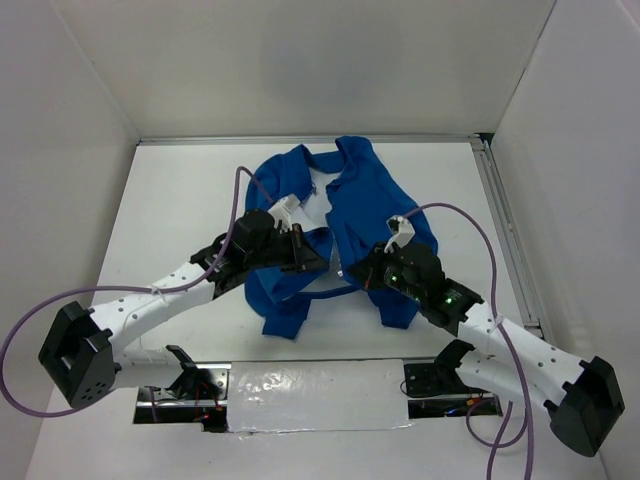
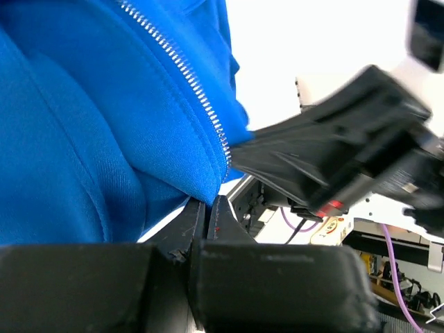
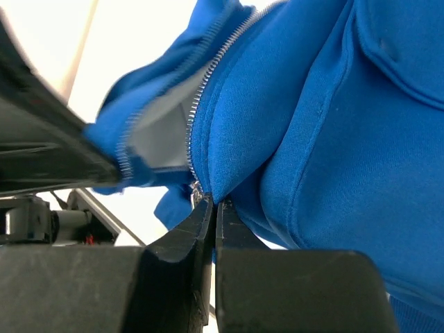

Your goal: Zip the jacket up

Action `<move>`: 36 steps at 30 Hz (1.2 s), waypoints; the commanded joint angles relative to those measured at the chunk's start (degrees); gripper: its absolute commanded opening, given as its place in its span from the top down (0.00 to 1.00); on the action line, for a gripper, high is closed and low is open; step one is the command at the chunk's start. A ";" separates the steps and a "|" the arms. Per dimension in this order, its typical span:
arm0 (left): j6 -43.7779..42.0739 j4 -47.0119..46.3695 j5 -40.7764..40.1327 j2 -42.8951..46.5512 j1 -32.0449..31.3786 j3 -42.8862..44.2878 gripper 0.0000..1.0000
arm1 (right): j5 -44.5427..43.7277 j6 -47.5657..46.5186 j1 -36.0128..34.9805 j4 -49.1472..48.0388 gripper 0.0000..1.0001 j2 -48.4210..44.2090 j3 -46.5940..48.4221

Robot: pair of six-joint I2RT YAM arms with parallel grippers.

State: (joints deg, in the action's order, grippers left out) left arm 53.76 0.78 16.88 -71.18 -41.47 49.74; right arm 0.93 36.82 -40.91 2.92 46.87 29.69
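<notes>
- I see the jacket (image 1: 372, 200) on the table (image 1: 180, 200), mid-table, collar toward the far edge.
- The left gripper (image 1: 318, 262) is at the jacket's near hem, on the left front panel, just beside the zipper (image 2: 201, 97).
- The right gripper (image 1: 352, 276) is near it, at the right panel's hem.

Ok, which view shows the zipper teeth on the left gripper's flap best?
Left wrist: the zipper teeth run sharp and unbroken down the jacket edge to the corner pinched in the left gripper. Right wrist catches only a short blurred stretch of that row. Top external shows the jacket, but the arms hide the teeth.
</notes>
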 commanded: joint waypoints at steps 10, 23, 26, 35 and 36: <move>-0.50 5.54 2.54 -7.21 -5.54 -1.48 1.00 | -6.90 5.54 3.90 7.18 1.00 8.22 0.45; 5.92 20.99 -10.28 -22.42 -15.82 7.02 0.72 | -12.00 5.98 3.20 11.76 1.00 7.62 -0.34; 6.44 25.92 -12.84 -24.35 -16.88 10.29 0.40 | -12.44 6.33 3.11 11.85 1.00 6.92 -0.78; 13.98 39.44 -19.86 -24.27 -18.56 15.99 0.28 | -12.79 6.07 2.85 12.29 1.00 5.78 -1.13; 15.05 41.13 -20.83 -24.88 -18.56 16.70 0.28 | -12.79 5.90 2.85 12.29 1.00 5.69 -1.22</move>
State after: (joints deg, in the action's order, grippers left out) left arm 63.51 32.91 0.86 -95.53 -59.83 63.42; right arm -9.74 42.57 -37.74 13.85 54.00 28.53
